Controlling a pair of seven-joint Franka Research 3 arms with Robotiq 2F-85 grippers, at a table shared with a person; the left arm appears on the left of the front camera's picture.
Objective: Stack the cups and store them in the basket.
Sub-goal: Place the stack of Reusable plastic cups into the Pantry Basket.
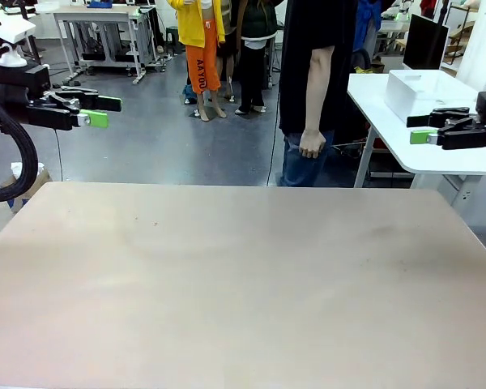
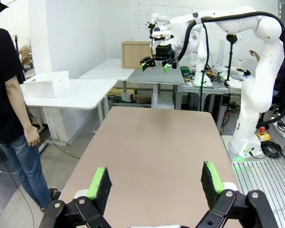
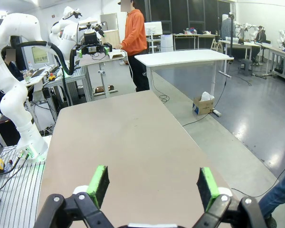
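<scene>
Beige matte tabletop (image 1: 243, 284) sits nearest the front cam. L gripper (image 1: 97, 111), black w/ green pads, hangs in the air at the table's left side, fingers spread, nothing btwn them; its wrist cam shows both pads (image 2: 99, 183) wide apart over the table surface. R gripper (image 1: 425, 130) hangs at the right side, likewise spread and holding nothing; pads (image 3: 99, 185) well apart in its wrist cam. Person in black tee and blue jeans (image 1: 312, 89) stands at the far edge, one hand (image 1: 311, 143) hanging at the hip. White rectangular plastic basket (image 1: 425, 91) rests on a white side table (image 1: 405, 138) beyond the main table, to the right of the person. Cups: can't tell where.
</scene>
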